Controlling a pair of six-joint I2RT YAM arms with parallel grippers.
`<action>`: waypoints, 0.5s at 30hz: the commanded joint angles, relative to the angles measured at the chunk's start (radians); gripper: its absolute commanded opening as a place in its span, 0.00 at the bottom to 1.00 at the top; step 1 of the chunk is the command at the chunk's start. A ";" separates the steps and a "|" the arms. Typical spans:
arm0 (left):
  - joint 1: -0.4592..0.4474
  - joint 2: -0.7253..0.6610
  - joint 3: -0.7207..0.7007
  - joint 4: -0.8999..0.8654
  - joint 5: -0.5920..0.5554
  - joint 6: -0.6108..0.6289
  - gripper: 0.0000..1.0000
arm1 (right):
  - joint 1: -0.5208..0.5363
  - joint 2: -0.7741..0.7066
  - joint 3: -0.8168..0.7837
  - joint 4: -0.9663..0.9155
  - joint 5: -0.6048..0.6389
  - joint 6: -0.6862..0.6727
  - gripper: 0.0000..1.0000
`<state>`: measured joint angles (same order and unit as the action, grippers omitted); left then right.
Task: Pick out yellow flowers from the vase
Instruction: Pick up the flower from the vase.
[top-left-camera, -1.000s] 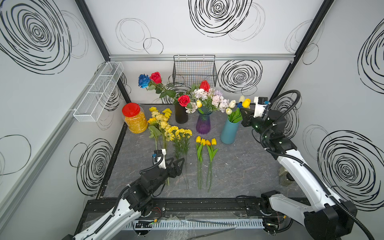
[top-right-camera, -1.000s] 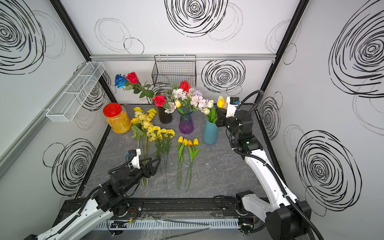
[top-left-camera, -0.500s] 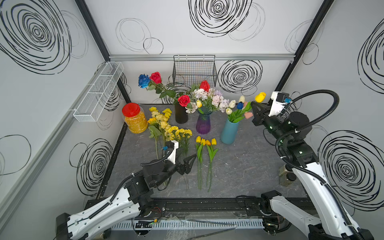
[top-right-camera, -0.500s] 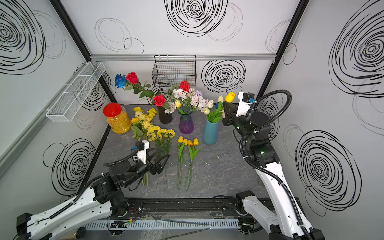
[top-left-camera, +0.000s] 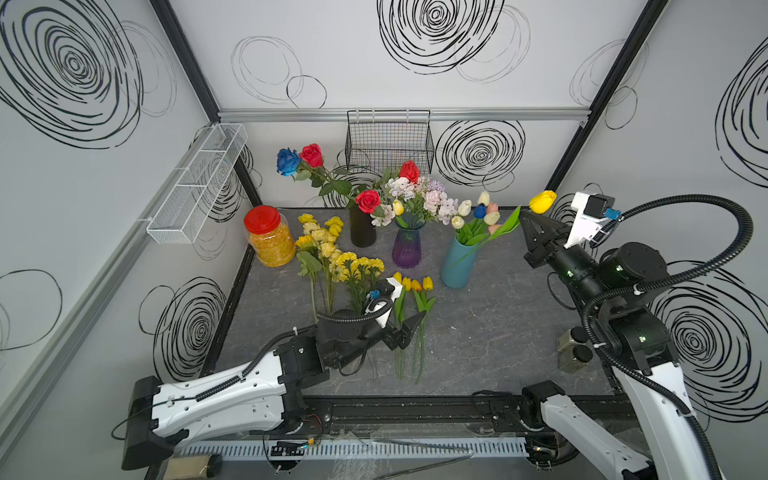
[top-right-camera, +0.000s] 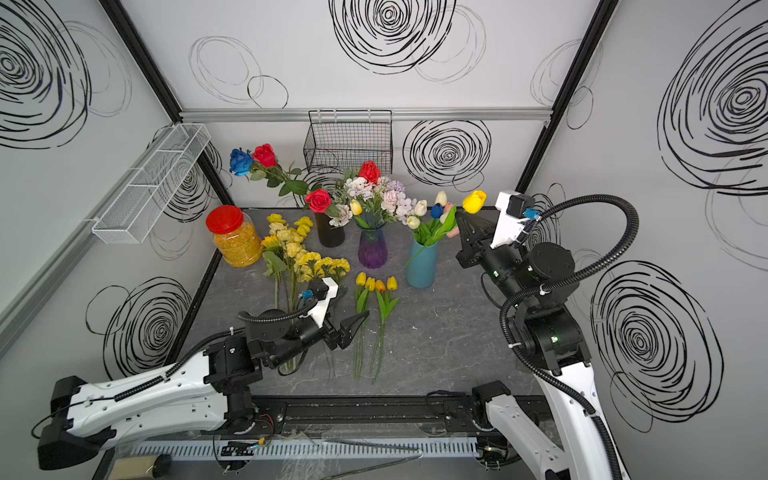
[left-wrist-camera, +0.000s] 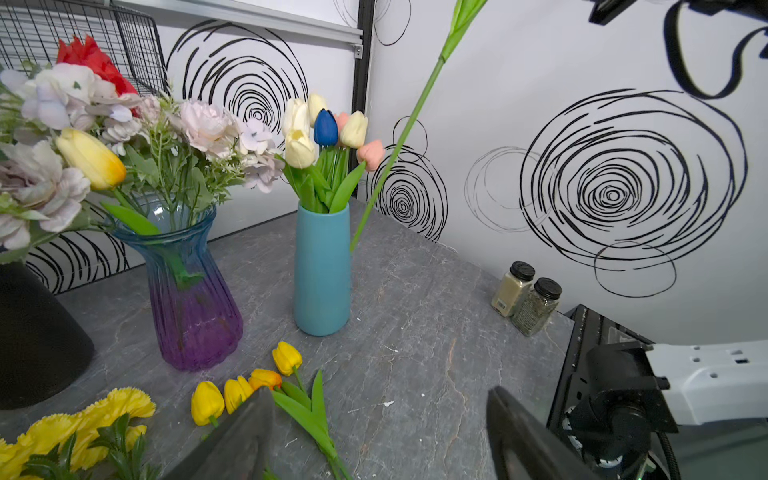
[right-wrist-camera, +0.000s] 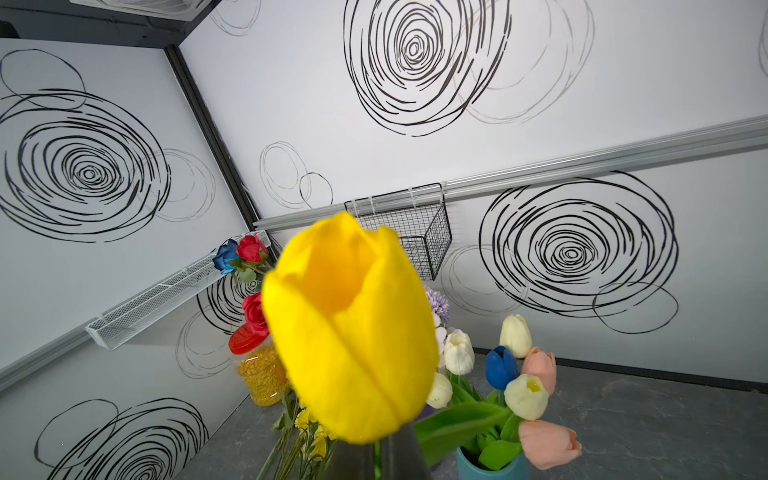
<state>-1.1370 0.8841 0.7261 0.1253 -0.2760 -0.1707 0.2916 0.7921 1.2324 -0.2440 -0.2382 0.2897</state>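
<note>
Lifted from teal vase (top-left-camera: 457, 266), yellow tulip (top-left-camera: 542, 201) rides in clamped right pincer (top-left-camera: 524, 216); left pincer (left-wrist-camera: 379, 399) spread.

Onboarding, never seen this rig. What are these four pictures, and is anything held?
Two robot arms work at a grey table, sorting artificial flowers. Two pictures look down from overhead and are nearly identical; the other two come from a camera on each wrist. The right end effector is shut on a yellow tulip just below the bloom; its stem hangs beside the teal vase, apparently clear of it. The left end effector is open and empty over loose tulips lying on the table, beside other yellow flowers. A black vase and a purple vase stand behind; a pale yellow tulip is in the purple one.
</note>
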 joint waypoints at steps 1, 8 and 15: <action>-0.012 0.029 0.060 0.067 -0.008 0.050 0.82 | 0.003 -0.021 0.027 -0.049 -0.093 0.021 0.03; -0.022 0.123 0.134 0.071 0.076 0.064 0.81 | 0.002 -0.053 0.004 -0.064 -0.270 0.088 0.03; -0.022 0.189 0.164 0.082 0.077 0.054 0.81 | 0.003 -0.116 -0.069 -0.021 -0.388 0.178 0.03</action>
<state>-1.1568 1.0622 0.8566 0.1478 -0.2150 -0.1295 0.2920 0.7029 1.1893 -0.2947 -0.5442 0.4114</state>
